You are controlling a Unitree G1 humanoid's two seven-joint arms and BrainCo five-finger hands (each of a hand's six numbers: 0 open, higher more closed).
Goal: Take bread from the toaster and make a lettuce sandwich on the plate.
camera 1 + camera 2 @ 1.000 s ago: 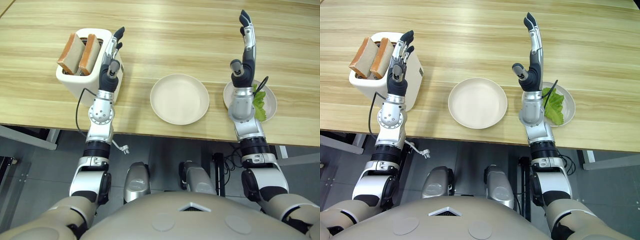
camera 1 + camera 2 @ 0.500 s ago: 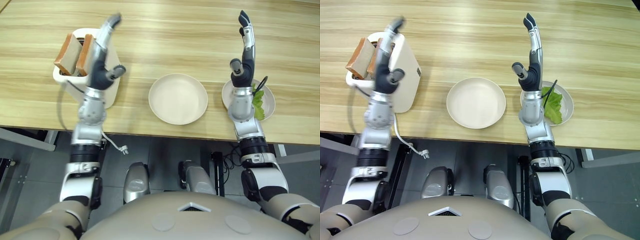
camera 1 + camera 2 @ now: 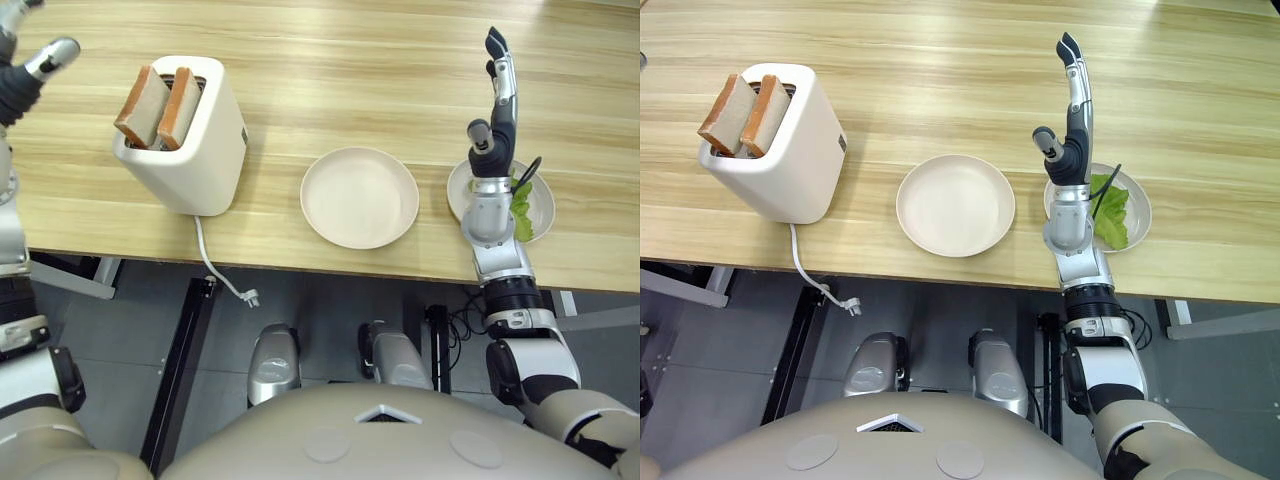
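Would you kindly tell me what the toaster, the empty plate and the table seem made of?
Toaster: plastic or painted metal, smooth cream shell. Plate: probably ceramic or melamine, matte beige. Table: wood or wood laminate, showing plank grain.

At the frame edge, the left robot hand (image 3: 18,85) is cut off. The lettuce (image 3: 1108,212), possibly one leaf, lies partly hidden behind the wrist of the right robot hand (image 3: 1074,125).

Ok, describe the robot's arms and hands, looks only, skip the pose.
The right hand has a black palm and silver-grey fingers with dark tips. Below it sits a rounded silver wrist housing, a silver forearm, a black ribbed band, then beige shell. A thin black cable loops beside the wrist. The left hand shows the same black palm and silver forearm.
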